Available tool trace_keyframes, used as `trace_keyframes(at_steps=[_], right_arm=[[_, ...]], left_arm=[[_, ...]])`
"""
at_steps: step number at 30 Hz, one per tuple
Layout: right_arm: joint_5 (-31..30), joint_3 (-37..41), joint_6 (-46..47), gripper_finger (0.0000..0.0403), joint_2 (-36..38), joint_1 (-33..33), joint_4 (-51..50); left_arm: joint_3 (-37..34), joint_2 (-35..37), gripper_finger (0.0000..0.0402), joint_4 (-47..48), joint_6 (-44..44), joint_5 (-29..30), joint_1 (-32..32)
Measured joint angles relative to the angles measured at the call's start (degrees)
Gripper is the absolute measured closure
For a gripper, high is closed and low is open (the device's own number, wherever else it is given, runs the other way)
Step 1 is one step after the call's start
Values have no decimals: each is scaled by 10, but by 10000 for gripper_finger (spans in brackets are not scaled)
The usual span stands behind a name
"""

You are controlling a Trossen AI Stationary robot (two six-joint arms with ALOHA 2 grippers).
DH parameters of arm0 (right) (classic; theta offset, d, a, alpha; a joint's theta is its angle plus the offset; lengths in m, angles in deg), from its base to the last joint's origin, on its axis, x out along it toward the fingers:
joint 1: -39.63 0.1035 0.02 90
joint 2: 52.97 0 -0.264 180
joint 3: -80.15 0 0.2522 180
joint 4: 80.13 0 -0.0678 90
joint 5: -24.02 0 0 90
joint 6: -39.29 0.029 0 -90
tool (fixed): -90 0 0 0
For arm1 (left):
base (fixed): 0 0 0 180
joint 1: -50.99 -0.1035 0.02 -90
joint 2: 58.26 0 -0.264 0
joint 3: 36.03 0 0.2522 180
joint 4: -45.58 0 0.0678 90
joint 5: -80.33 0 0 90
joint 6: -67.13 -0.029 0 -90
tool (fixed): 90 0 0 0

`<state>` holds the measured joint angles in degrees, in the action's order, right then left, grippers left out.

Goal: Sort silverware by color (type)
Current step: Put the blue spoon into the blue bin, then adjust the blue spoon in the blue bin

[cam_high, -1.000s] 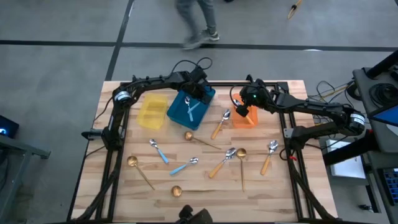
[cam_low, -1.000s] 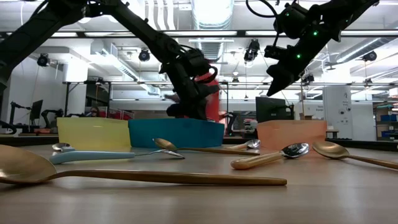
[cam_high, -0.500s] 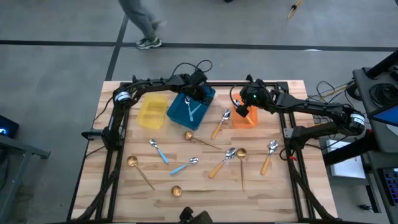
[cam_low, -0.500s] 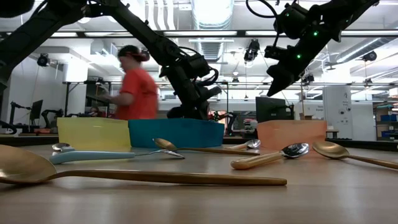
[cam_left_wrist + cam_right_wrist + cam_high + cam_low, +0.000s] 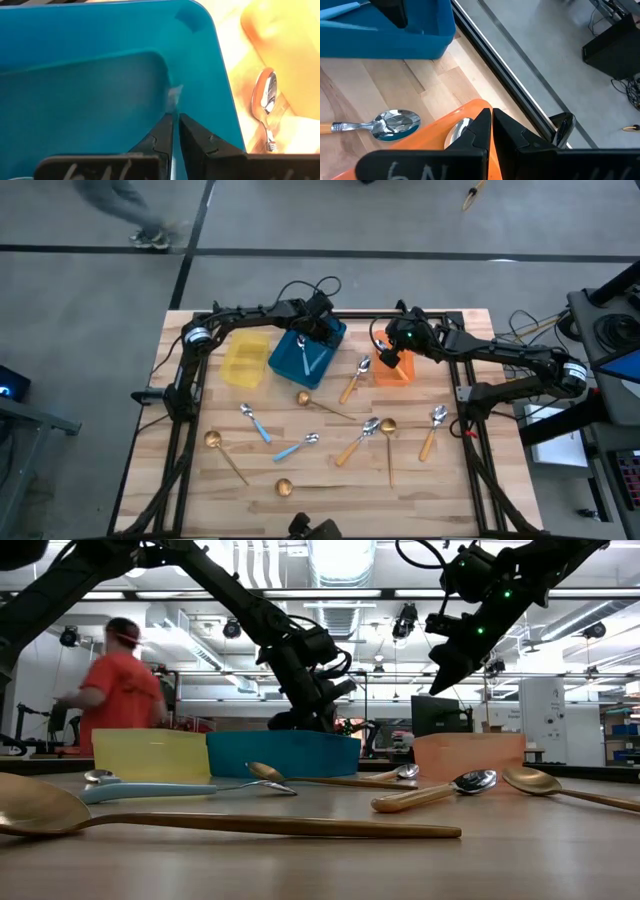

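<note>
Spoons lie scattered across the wooden surface (image 5: 440, 480) — blue-handled ones (image 5: 255, 423) toward the left, orange-handled ones (image 5: 352, 381) toward the middle and right, and thin all-gold ones (image 5: 227, 457) along the near side. One blue-handled spoon (image 5: 309, 358) already rests in the blue bin (image 5: 283, 366) at the far side, between the yellow bin (image 5: 245, 360) and the orange bin (image 5: 393, 372), and a silver bowl shows inside the orange bin in the right wrist view.

Each spoon looks light and stiff, and its polished bowl is likely to slip; the flat handle, taken near mid-length, offers the surer hold. The gold handles are thin and lie flush with the wood, so pinching them may prove harder.

The left tool (image 5: 175, 125) hangs over the blue bin with its fingers nearly together and a blue-handled spoon between them, just being let go. The right tool (image 5: 491, 121) sits above the orange bin — fingers likewise drawn close but empty.

A person (image 5: 115, 690) shows in the room beyond.
</note>
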<state>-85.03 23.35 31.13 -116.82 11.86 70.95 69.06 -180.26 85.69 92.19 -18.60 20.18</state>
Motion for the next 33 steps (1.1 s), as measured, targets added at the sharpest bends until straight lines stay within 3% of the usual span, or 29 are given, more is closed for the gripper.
trace_keyframes(at_steps=[15, 21, 26, 33], right_arm=[[0, 0, 0, 394, 0, 0, 0], [0, 0, 0, 394, 0, 0, 0], [0, 0, 0, 394, 0, 0, 0], [0, 0, 0, 394, 0, 0, 0]], left_arm=[[1, 13, 388, 28, -23, -1, 0], [34, 16, 388, 148, -67, 3, 0], [43, 17, 388, 260, -76, 56, 0], [35, 17, 388, 289, -67, 99, 6]])
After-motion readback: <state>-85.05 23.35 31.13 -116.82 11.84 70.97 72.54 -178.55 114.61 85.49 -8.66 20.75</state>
